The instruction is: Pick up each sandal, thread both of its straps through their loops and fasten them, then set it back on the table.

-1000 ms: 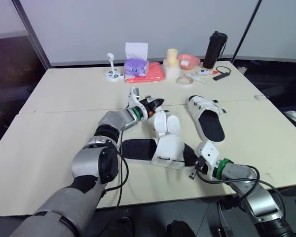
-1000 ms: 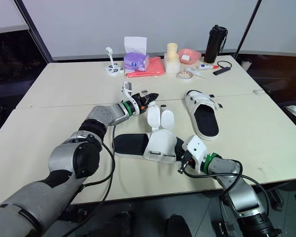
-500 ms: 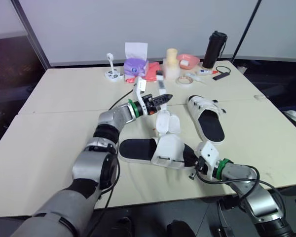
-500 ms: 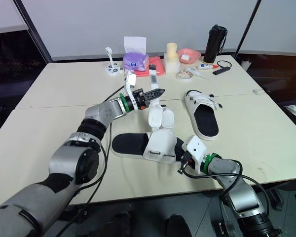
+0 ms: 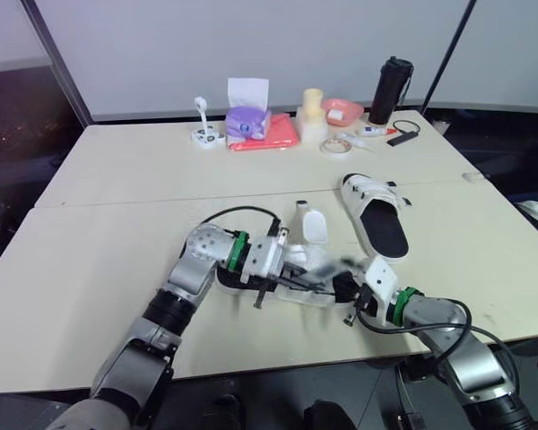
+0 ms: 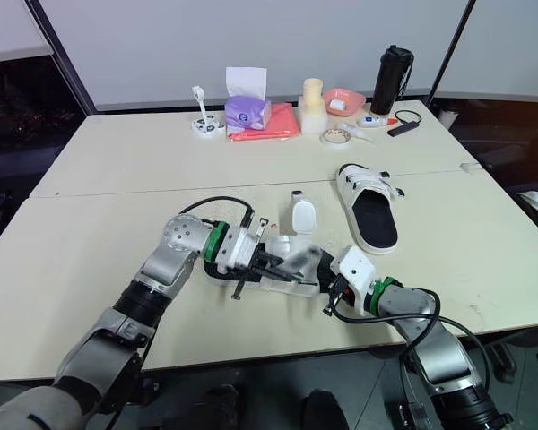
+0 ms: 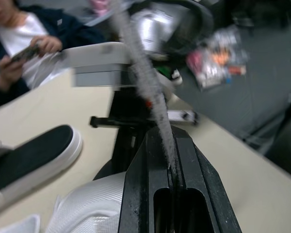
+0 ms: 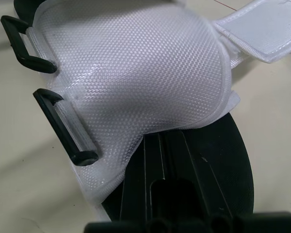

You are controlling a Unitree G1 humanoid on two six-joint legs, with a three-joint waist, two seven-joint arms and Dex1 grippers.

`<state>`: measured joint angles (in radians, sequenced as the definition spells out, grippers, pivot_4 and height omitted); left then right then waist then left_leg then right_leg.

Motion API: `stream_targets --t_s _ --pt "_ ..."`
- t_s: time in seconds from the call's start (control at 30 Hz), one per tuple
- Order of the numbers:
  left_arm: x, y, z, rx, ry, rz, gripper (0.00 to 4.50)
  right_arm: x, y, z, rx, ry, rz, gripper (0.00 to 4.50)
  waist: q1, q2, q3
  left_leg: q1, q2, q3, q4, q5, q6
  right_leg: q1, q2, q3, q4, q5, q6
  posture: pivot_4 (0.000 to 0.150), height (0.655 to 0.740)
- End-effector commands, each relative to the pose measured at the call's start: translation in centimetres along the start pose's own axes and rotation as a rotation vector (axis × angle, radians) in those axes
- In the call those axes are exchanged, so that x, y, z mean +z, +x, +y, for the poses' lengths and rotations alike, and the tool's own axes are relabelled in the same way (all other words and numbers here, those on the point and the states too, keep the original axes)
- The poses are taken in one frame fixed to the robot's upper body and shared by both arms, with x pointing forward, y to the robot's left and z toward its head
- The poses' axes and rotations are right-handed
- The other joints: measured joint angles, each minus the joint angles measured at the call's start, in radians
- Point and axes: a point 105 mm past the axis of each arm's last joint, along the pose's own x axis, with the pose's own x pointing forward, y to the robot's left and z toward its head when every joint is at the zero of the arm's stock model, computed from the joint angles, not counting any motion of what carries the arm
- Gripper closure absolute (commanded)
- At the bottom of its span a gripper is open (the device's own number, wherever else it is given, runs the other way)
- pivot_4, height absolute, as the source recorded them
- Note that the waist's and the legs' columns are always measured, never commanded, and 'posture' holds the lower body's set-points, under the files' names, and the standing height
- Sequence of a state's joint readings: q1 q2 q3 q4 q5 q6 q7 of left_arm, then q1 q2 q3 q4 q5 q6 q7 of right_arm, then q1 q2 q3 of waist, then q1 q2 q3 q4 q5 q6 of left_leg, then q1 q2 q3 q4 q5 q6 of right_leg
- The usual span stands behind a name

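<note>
Two sandals: far sandal (image 5: 381, 224), held sandal (image 8: 131, 68).
Left hand (image 7: 167, 141) pinches strap (image 7: 136, 63), right hand (image 8: 165, 145) clamps sole (image 8: 235, 160); right wrist view reveals two loops (image 8: 63, 131).

Two cream bench tops (image 5: 108, 170) abut along a seam (image 5: 117, 201). Behind them stands a pale wall panel (image 5: 152, 49) framed by slanted black posts (image 5: 58, 64); a dark pane (image 5: 13, 116) lies left. Lighting is even.

My left pincer (image 6: 273, 262) has swung back from its raised reach over the surface (image 6: 90, 224) and is now above the near sandal (image 8: 136, 73), dragging one white strap (image 7: 140, 73) along, pinched tight.
</note>
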<state>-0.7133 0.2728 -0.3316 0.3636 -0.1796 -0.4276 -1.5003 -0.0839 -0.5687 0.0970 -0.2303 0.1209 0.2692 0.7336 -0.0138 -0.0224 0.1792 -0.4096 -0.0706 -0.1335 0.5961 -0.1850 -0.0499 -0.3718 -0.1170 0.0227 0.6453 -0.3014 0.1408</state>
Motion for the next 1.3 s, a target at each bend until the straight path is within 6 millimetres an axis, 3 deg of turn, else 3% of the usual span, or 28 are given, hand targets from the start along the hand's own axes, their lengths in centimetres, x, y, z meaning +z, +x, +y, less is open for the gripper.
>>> stream_targets --t_s 0.03,0.1,0.2,0.43,0.5,0.67,0.73,0.83,0.93,1.07,1.3 --pt "-0.1 -0.5 -0.2 -0.036 0.184 0.044 4.47 -1.8 0.5 1.7 0.078 0.035 0.064 4.50 0.000 0.000 0.000 0.000 0.000 -0.001 0.000 0.000 0.000 0.000 0.000 0.000 0.000 0.000 0.000 0.150 0.7400" --pt "-0.4 -0.7 -0.3 -0.051 0.246 0.059 4.47 -1.8 0.5 1.7 0.081 0.033 0.064 4.50 -0.001 0.000 0.000 0.000 0.000 -0.001 0.000 0.000 0.000 0.000 0.000 0.000 0.000 0.000 0.000 0.150 0.7400" --pt "-0.8 -0.9 -0.3 -0.055 0.302 0.079 3.63 -1.8 0.5 1.7 0.083 0.031 0.064 4.50 0.000 0.000 0.000 0.000 0.000 -0.001 0.000 0.000 0.000 0.000 0.000 0.000 0.000 0.000 0.000 0.150 0.7400" --pt "-2.1 -2.1 -1.8 -0.107 0.363 0.134 0.06 -2.0 0.6 1.7 0.090 0.022 0.069 4.50 -0.003 0.000 0.000 0.000 0.000 -0.002 0.000 0.000 0.000 0.000 0.001 0.000 0.000 0.000 0.001 0.150 0.7400" --pt "-2.2 -3.0 -1.8 -0.097 0.350 0.155 0.06 -2.0 0.6 1.6 0.091 0.018 0.071 4.50 -0.004 0.000 0.000 0.000 0.000 -0.002 0.000 0.000 0.000 0.000 0.001 -0.001 0.000 0.000 0.001 0.150 0.7400" --pt "-1.7 -5.3 -0.1 0.062 0.127 0.152 0.06 -2.0 0.7 1.5 0.096 0.009 0.072 4.50 -0.005 0.000 0.000 0.000 0.000 -0.003 0.000 0.000 0.000 0.000 0.001 -0.001 0.001 0.000 0.001 0.150 0.7400" --pt "-1.2 -6.2 1.0 0.186 -0.057 0.111 0.06 -2.0 0.7 1.5 0.097 0.006 0.071 4.50 -0.006 0.000 0.000 0.000 0.000 -0.003 0.000 0.000 0.000 0.000 0.001 -0.001 0.001 0.000 0.001 0.150 0.7400" --pt "-0.5 -8.3 2.3 0.399 -0.477 0.013 0.06 -2.0 0.8 1.5 0.101 0.001 0.072 4.50 -0.012 0.000 0.000 0.000 0.000 -0.004 0.000 0.000 0.000 0.000 0.001 -0.001 0.003 0.000 0.002 0.150 0.7400" --pt "0.7 -9.0 1.0 0.419 -0.819 -0.066 0.06 -2.0 0.8 1.7 0.106 0.001 0.072 4.50 -0.025 0.000 0.000 0.000 0.000 -0.005 0.000 0.000 0.000 -0.001 0.002 -0.001 0.004 -0.001 0.002 0.150 0.7400" --pt "2.1 -7.6 -3.2 0.311 -1.191 -0.110 0.06 -2.0 0.8 2.1 0.123 0.001 0.073 4.50 -0.028 0.001 0.000 0.000 0.001 -0.006 -0.002 0.000 0.001 0.000 0.000 -0.002 0.004 -0.002 0.003 0.150 0.7400" --pt "0.5 -4.6 -5.5 0.382 -1.362 -0.063 0.06 -1.9 0.5 2.5 0.130 0.008 0.073 4.50 -0.017 0.000 0.000 0.001 0.001 -0.005 -0.001 0.000 0.001 0.000 -0.001 -0.002 0.004 -0.003 0.001 0.150 0.7400"
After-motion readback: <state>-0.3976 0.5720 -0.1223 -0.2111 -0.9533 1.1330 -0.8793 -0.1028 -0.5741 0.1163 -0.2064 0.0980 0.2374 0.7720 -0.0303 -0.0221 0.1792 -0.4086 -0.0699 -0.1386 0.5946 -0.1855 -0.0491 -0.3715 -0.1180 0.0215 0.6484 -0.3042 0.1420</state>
